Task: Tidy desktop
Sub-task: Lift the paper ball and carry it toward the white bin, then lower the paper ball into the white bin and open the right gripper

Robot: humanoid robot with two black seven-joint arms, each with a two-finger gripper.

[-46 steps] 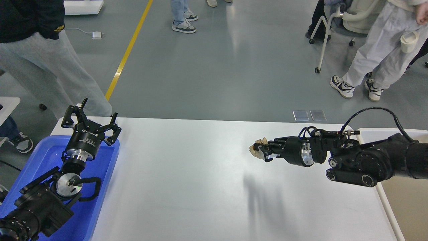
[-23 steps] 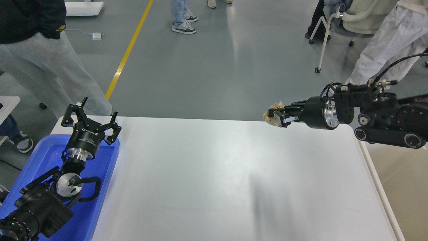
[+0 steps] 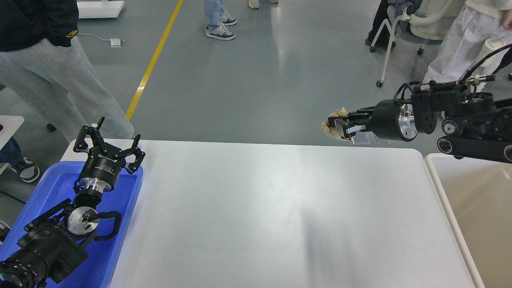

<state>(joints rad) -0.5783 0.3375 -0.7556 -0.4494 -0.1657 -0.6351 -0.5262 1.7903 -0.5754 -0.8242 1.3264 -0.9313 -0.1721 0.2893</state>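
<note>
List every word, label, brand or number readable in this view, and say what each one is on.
White lettering on the black body of the left hand: a short brand word, too blurred and tilted to read.
Yellow mark on the dark top of the person at the upper left: too small to read.
Nothing else bears readable text, including the desktop.

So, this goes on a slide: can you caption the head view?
Right gripper holds crumpled brown paper above the white desktop; open left gripper waits over the blue tray.

Smooth, faintly glossy white desktop (image 3: 256,208); glossy blue plastic tray (image 3: 120,224); crumpled tan paper wad (image 3: 334,127) in my right gripper (image 3: 340,127), matt black with polished metal
</note>
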